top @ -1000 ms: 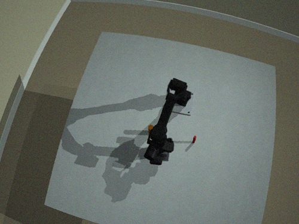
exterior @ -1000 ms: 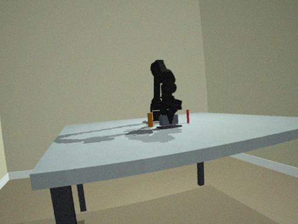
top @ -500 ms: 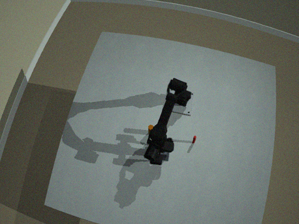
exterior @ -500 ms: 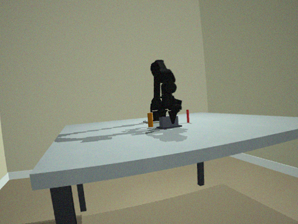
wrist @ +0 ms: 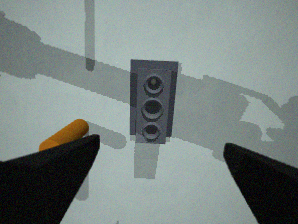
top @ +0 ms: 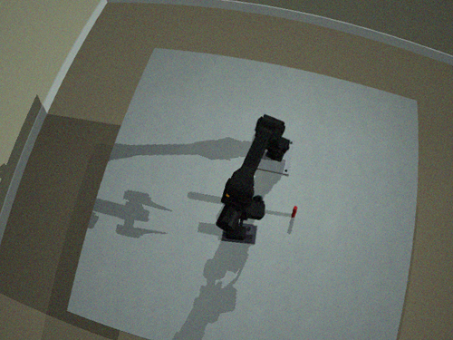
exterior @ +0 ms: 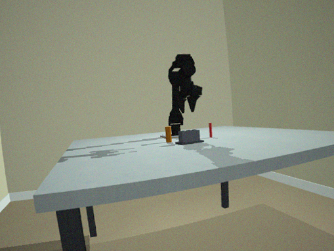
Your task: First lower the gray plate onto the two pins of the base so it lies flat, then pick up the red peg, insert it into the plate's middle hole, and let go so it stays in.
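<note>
Fingers [exterior: 187,106] hung spread and unloaded above the gray plate [exterior: 189,136] [wrist: 162,120], seated on its base [exterior: 201,140] [wrist: 154,63], seemingly freed for the upright red peg [top: 294,212] [exterior: 210,130]

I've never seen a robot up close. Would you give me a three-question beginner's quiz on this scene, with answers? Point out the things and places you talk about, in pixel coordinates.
1. How many round holes show in the top of the gray plate [top: 250,233] [exterior: 189,137] [wrist: 166,100]?
A) two
B) three
C) five

2. True or false: the red peg [top: 294,212] [exterior: 210,130] is standing in the plate's middle hole.

3. Fill in the blank: the gripper [top: 242,220] [exterior: 188,112] [wrist: 161,144] is ____ (open or shut), and the upright orange cylinder [top: 227,195] [exterior: 168,134] [wrist: 66,134] is outside its grasp.

Key: 1 B; 2 false; 3 open
</note>
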Controlling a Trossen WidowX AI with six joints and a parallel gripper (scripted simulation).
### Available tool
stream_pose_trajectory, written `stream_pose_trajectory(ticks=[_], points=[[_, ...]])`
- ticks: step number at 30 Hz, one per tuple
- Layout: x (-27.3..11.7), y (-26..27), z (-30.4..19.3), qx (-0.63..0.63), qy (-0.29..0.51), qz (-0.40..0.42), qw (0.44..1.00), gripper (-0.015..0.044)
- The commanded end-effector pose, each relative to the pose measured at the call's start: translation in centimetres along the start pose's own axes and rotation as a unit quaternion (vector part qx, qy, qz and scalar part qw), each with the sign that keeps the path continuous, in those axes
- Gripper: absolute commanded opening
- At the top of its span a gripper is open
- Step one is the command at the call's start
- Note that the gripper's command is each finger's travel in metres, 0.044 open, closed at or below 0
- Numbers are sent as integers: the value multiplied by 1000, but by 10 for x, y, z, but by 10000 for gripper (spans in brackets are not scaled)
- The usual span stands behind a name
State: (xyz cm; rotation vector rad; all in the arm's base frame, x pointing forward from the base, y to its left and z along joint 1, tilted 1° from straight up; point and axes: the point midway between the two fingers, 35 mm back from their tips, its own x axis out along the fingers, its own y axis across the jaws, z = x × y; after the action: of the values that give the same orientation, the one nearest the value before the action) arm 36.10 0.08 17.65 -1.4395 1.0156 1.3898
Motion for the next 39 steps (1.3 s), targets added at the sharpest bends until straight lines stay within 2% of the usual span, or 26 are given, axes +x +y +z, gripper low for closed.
stream_pose_trajectory(ticks=[1,7,13,21,30,39], points=[[1,1,4,24,-2,8,1000,440],[-1,6,43,254,-2,9,967,440],[-3,18,81,478,-1,10,879,440],[-5,41,127,730,1,13,683,440],[-5,65,159,868,4,14,496,440],[-4,87,182,960,8,14,281,440]])
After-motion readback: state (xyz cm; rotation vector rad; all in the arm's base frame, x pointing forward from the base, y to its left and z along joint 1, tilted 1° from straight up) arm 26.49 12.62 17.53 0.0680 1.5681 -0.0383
